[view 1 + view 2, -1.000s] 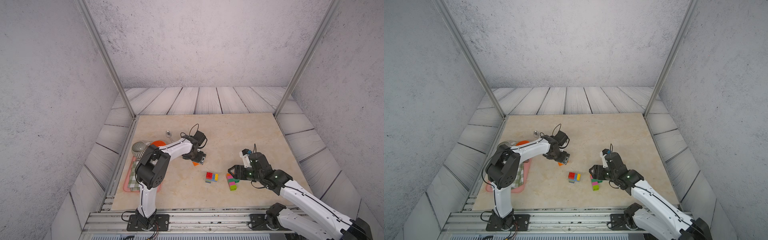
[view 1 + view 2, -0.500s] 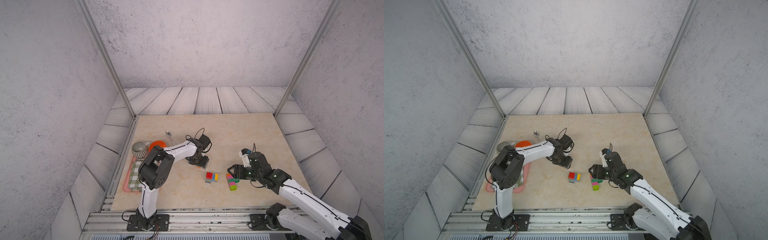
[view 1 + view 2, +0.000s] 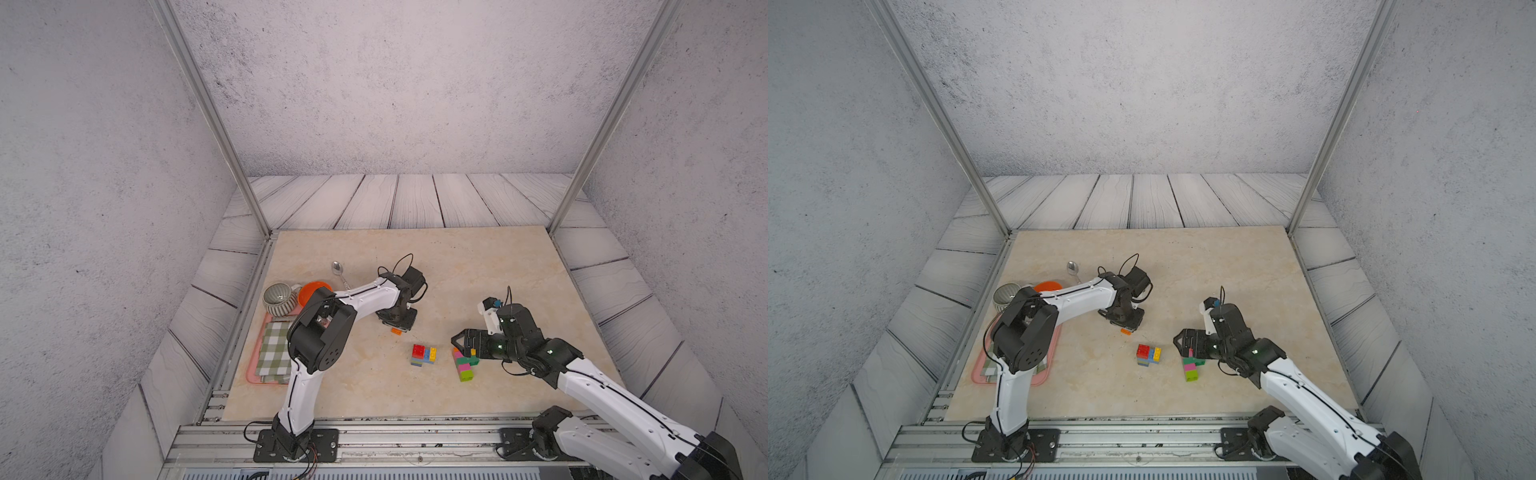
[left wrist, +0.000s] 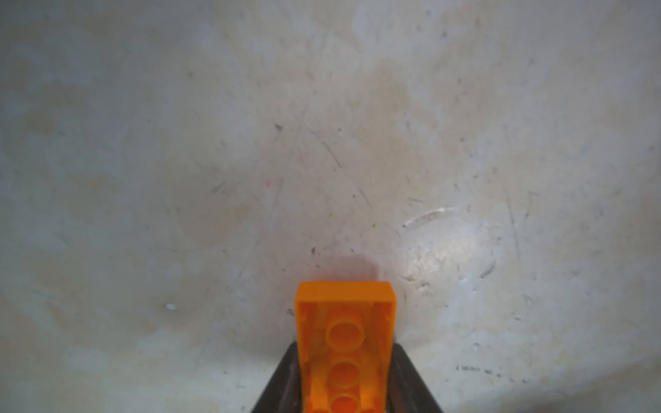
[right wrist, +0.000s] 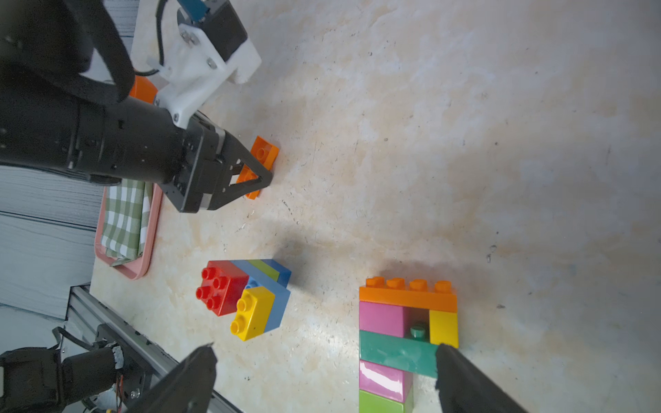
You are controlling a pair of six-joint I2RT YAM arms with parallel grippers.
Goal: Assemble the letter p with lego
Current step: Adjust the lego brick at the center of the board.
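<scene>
**Left pincer clamping orange brick, right pincer gaping beside the stack**

Low over the beige marbled tabletop (image 3: 478, 270), the left pincer (image 3: 397, 325) is squeezing a long orange studded plastic brick (image 4: 345, 296), with a jaw pressing on each long side. To its right, a small red, yellow and blue brick cluster (image 3: 423, 354) is sitting apart. Further right, the flat-lying stack of orange, pink, yellow, green and lime bricks (image 5: 397, 352) is lying just beside the right pincer (image 5: 324, 346). Its jaws are standing wide apart, gripping nothing, and one fingertip (image 5: 461, 375) is overlapping the green brick's end.
</scene>
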